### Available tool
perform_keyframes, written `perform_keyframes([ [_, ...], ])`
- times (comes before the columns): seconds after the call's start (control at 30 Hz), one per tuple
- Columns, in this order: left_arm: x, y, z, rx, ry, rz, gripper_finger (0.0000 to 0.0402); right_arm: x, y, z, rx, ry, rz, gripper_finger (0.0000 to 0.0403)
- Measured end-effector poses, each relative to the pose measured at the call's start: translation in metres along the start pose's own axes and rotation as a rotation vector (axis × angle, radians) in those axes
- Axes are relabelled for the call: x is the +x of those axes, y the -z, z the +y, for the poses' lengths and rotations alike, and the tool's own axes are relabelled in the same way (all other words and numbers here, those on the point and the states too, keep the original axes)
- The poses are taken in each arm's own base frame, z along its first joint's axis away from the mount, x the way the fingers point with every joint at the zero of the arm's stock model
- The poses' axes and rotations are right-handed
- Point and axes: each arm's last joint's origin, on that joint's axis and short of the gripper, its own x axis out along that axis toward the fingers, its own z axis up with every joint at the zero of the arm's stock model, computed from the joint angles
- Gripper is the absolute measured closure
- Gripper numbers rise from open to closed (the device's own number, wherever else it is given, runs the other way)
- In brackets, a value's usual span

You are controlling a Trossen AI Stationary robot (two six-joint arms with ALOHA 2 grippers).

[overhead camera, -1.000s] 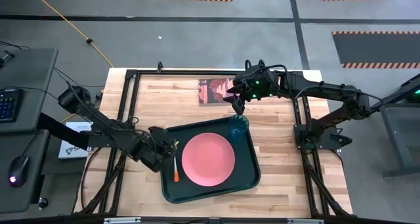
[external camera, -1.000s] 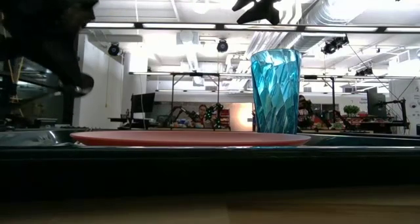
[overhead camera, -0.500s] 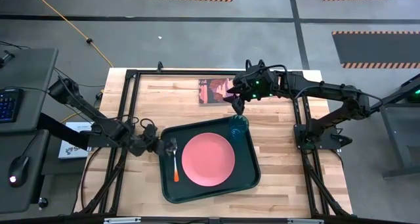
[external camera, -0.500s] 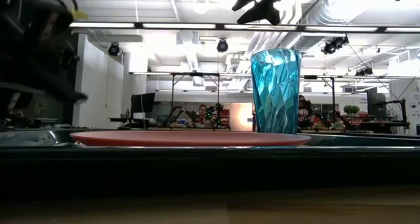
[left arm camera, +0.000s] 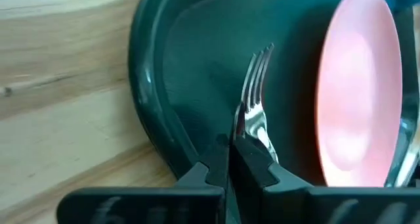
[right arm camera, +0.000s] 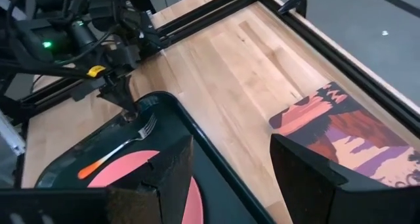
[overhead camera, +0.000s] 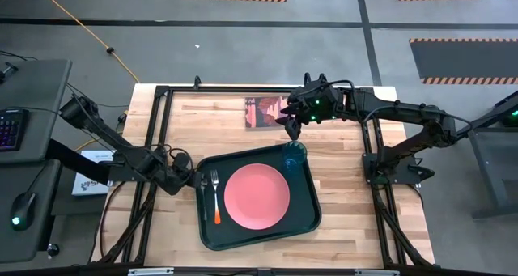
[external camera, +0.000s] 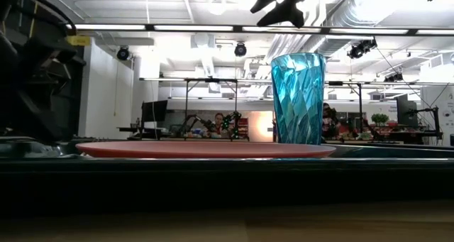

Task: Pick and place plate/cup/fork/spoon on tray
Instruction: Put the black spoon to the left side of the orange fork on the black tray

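The dark green tray (overhead camera: 307, 219) lies mid-table. On it lie the pink plate (overhead camera: 256, 197), also in the low view (external camera: 206, 149), and the fork (overhead camera: 215, 197), tines toward the far edge, orange handle toward the near edge. The teal cup (overhead camera: 294, 154) stands upright in the tray's far right corner (external camera: 298, 98). My left gripper (overhead camera: 194, 180) is shut on the spoon at the tray's left rim, just short of the fork's tines (left arm camera: 257, 73). My right gripper (overhead camera: 292, 132) is open and empty, above the cup and a little beyond it (external camera: 282, 6). The spoon is just left of the fork.
A maroon picture card (overhead camera: 267, 112) lies flat on the table beyond the tray, under my right arm; it also shows in the right wrist view (right arm camera: 341, 129). Bare wood (overhead camera: 340, 179) shows to the right of the tray and along the far left. A black frame edges the table.
My left gripper has drawn back from over the tray's left part toward the table's left edge and now stands at the tray's rim. The fork, partly under it before, lies uncovered on the tray where it was.
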Motion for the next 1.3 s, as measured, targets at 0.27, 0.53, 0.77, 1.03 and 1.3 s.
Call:
perform_keyframes([
  [0.27, 0.008, 0.003, 0.001, -0.045, -0.032, -0.024, 0.0401, 0.000, 0.000, 0.000, 0.000, 0.016, -0.008, 0.0207],
  [0.53, 0.016, 0.008, -0.005, -0.059, 0.007, -0.015, 0.0400, 0.000, -0.001, 0.000, -0.002, 0.014, -0.013, 0.0207],
  [0.77, 0.019, 0.009, -0.002, -0.075, -0.025, -0.024, 0.0376, 0.000, -0.001, 0.000, -0.004, 0.013, -0.013, 0.0207],
  [1.03, 0.017, 0.008, -0.003, -0.053, -0.020, -0.025, 0.0316, 0.000, -0.001, 0.000, -0.004, 0.013, -0.013, 0.0207],
  [1.3, 0.004, 0.000, 0.004, -0.034, -0.051, -0.029, 0.0255, 0.000, -0.001, 0.000, -0.003, 0.013, -0.012, 0.0207],
])
